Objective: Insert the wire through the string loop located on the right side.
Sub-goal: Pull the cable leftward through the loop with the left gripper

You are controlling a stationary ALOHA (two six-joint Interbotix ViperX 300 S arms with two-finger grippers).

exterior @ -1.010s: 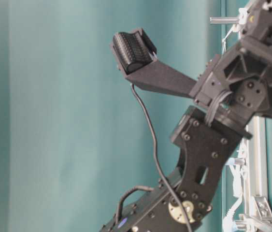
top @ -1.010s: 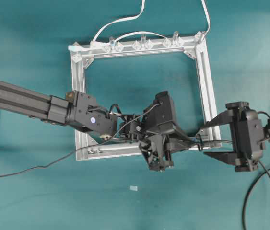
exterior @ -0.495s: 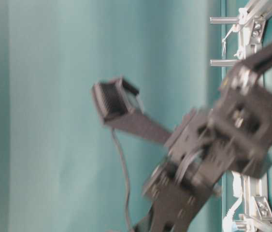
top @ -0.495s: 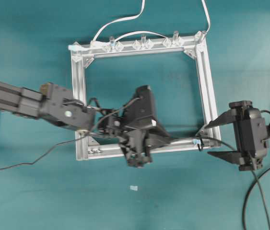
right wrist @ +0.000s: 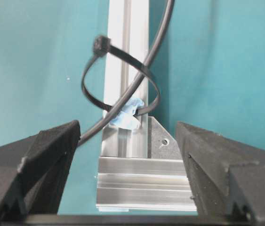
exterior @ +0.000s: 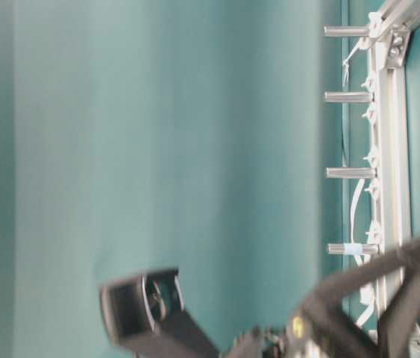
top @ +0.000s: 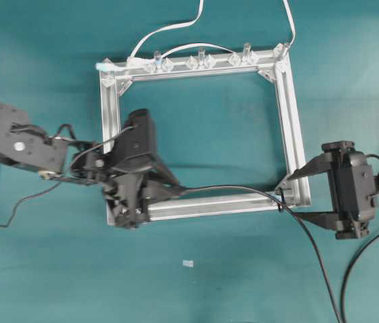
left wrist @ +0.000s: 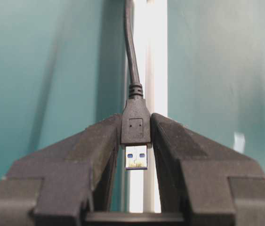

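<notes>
Along the near frame bar (top: 223, 203), wire (top: 243, 190) lying lengthwise, threaded through string loop (right wrist: 118, 77)

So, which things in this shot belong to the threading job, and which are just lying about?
Part of the job:
- wire, running through the loop
- its plug, pinched in the left hand
- string loop
- right hand, open, beside the loop

Just there:
- aluminium frame
- flat white cables
- clear plastic clips
- small white scrap
</notes>
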